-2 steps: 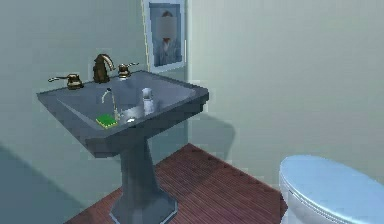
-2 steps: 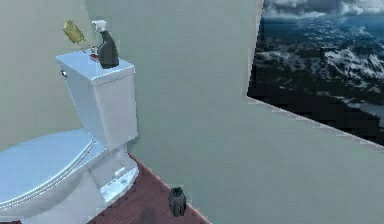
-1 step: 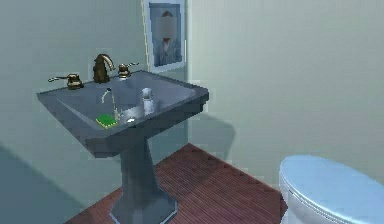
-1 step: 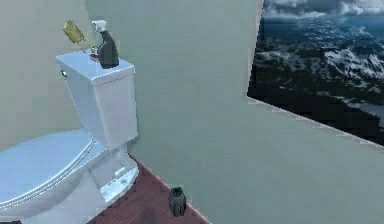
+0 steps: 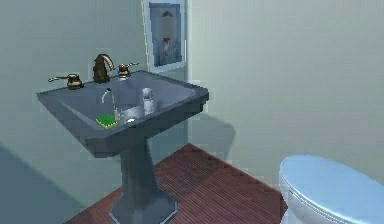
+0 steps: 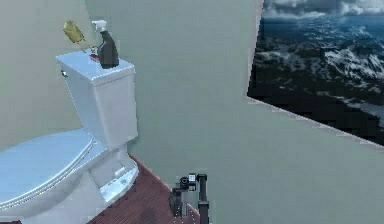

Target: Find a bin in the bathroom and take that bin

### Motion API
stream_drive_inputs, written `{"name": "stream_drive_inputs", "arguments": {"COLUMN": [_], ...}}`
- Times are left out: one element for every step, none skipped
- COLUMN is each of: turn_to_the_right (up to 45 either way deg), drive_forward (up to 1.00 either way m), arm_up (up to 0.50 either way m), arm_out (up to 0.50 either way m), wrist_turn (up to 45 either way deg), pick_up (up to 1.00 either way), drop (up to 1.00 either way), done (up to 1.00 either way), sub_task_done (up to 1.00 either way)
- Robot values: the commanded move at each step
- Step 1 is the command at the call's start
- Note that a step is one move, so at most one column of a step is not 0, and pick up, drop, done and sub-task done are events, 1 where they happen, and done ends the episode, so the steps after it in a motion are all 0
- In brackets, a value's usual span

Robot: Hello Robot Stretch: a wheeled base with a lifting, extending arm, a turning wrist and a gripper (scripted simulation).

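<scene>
Pincer [image 6: 183,190] at arm side view 6 o'clock, near wood floor [image 6: 150,203]. Grip state, load: cannot tell. Touching-or-beside it, pale blob [image 6: 176,204]; cannot tell if bin. Toilet [image 6: 60,165] at 8 o'clock; spray bottle [image 6: 107,48] on tank [image 6: 105,100].

Soft, even light fills both views. In the forward view the sink [image 5: 70,100] is paler on top than on its front, so the light probably falls from above. The sink throws a grey shadow on the wall [image 5: 290,60] to its right and darkens the wall beneath the basin. The toilet seat [image 5: 335,185] is the brightest patch. In the arm side view the toilet tank [image 6: 105,100] is well lit. The painting [image 6: 320,60] is the darkest area, and its upright edge leans. The gripper [image 6: 178,203] reads as a dark shape mostly against the pale green wall.
</scene>
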Motion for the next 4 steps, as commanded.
{"name": "stream_drive_inputs", "arguments": {"turn_to_the_right": [0.0,0.0,0.0,0.0], "drive_forward": [0.0,0.0,0.0,0.0], "arm_up": [0.0,0.0,0.0,0.0], "arm_out": [0.0,0.0,0.0,0.0], "wrist_turn": [45.0,45.0,45.0,21.0], "pick_up": [0.0,0.0,0.0,0.0], "drop": [0.0,0.0,0.0,0.0], "done": [0.0,0.0,0.0,0.0], "sub_task_done": [0.0,0.0,0.0,0.0]}}
